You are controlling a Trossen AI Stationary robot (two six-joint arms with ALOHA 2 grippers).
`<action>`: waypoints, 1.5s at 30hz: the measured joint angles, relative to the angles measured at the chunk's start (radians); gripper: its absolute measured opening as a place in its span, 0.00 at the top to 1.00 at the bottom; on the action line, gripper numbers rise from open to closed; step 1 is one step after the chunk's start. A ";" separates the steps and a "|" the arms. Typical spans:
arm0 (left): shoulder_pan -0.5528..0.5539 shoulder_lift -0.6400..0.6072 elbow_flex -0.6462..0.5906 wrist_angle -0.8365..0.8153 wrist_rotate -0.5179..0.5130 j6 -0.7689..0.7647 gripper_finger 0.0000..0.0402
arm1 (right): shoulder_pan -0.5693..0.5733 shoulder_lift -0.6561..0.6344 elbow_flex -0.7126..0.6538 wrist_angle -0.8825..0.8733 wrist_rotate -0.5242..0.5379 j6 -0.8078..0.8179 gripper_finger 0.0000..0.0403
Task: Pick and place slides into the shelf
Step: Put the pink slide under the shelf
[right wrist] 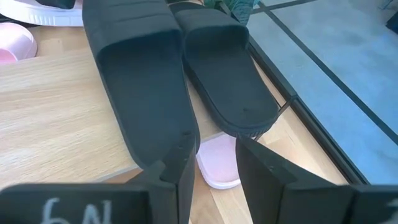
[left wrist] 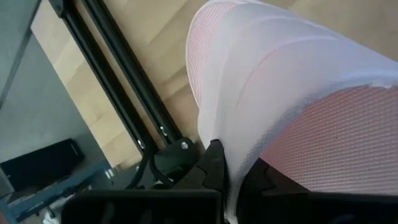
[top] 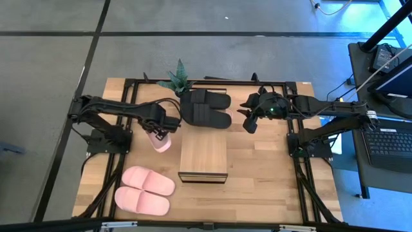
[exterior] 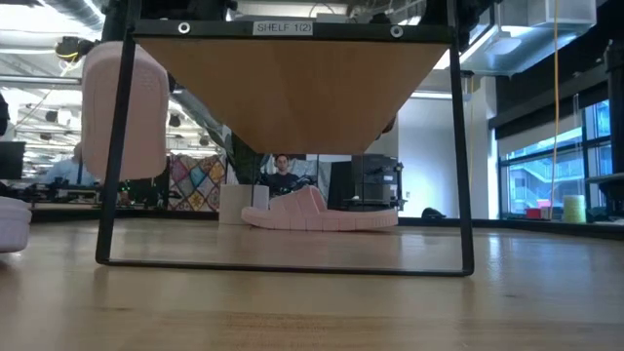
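Two arms reach in over the table (top: pixel 257 187) in the high view. The left gripper (top: pixel 161 133) holds a pink slide (top: pixel 161 142) on end, just left of the shelf (top: pixel 203 158). The right gripper (top: pixel 250 120) hangs with its fingers apart beside the black pair (top: pixel 206 108), which lies on top of the shelf's back end by a plant (top: pixel 177 80). One pink pair (top: pixel 145 190) lies at the table's front left.

From the low view, the held slide (exterior: pixel 125 107) hangs clear of the table, just outside the shelf's (exterior: pixel 292 78) left leg. Another pink slide (exterior: pixel 317 212) lies on the table under the back part of the shelf.

Left wrist view: the fingers (left wrist: pixel 211 168) are clamped on the pink slide's (left wrist: pixel 292 106) edge.

Right wrist view: the open fingers (right wrist: pixel 264 168) hover near the black pair (right wrist: pixel 180 74), with a pink slide's (right wrist: pixel 219 160) end showing between them.
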 joint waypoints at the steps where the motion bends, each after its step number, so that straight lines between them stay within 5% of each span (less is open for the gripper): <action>1: 0.000 0.000 0.000 0.000 0.004 0.000 1.00 | 0.000 0.000 0.000 0.000 0.000 0.000 0.71; 45: -0.067 0.000 -0.001 0.002 0.385 -0.026 1.00 | 0.001 0.000 0.000 0.001 0.000 -0.017 0.71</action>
